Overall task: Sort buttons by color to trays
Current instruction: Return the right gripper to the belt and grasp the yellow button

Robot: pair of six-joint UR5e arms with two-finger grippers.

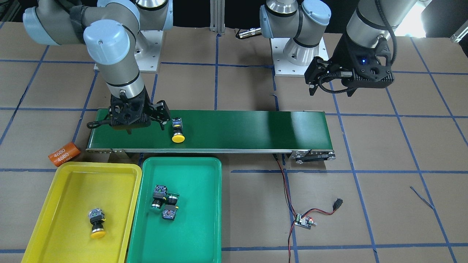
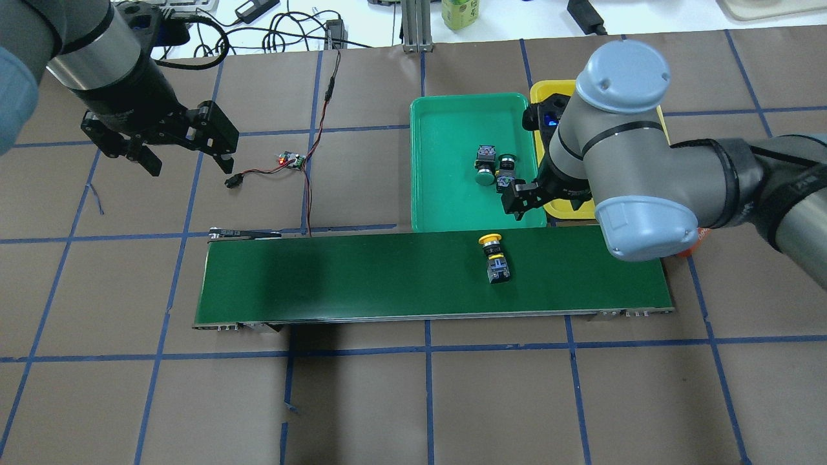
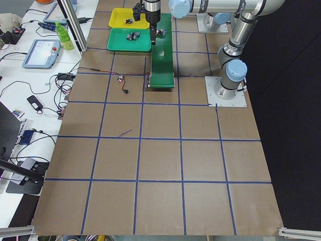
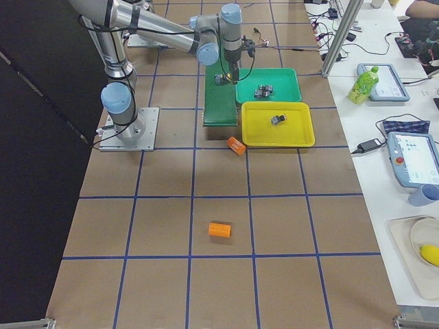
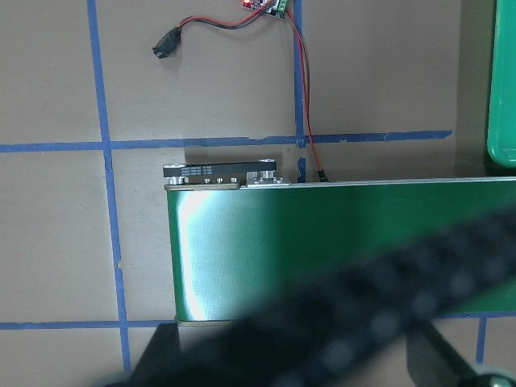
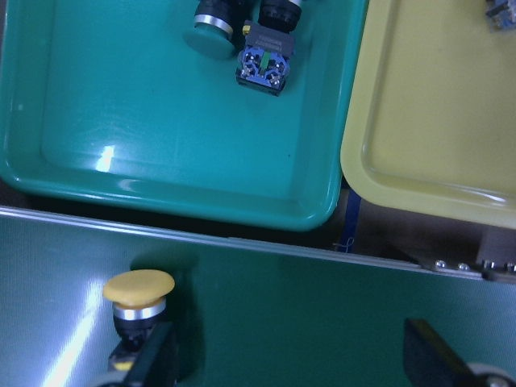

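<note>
One yellow button [image 1: 178, 132] lies on its side on the conveyor belt [image 1: 248, 128], just beside the right gripper [image 6: 294, 355] — outside one finger [image 6: 160, 359], not between the two. This gripper hangs over the belt with its jaws spread wide and grasps nothing. The left gripper [image 2: 189, 163] is also spread and empty, well apart above the table [image 2: 387, 400]. A second yellow button [image 1: 97, 223] lies in the yellow tray [image 1: 73, 167]; two green buttons [image 1: 159, 197] lie close together in the green tray [image 1: 199, 226].

Front and overhead cameras face each other, sharing the conveyor belt [image 1: 237, 128].
</note>
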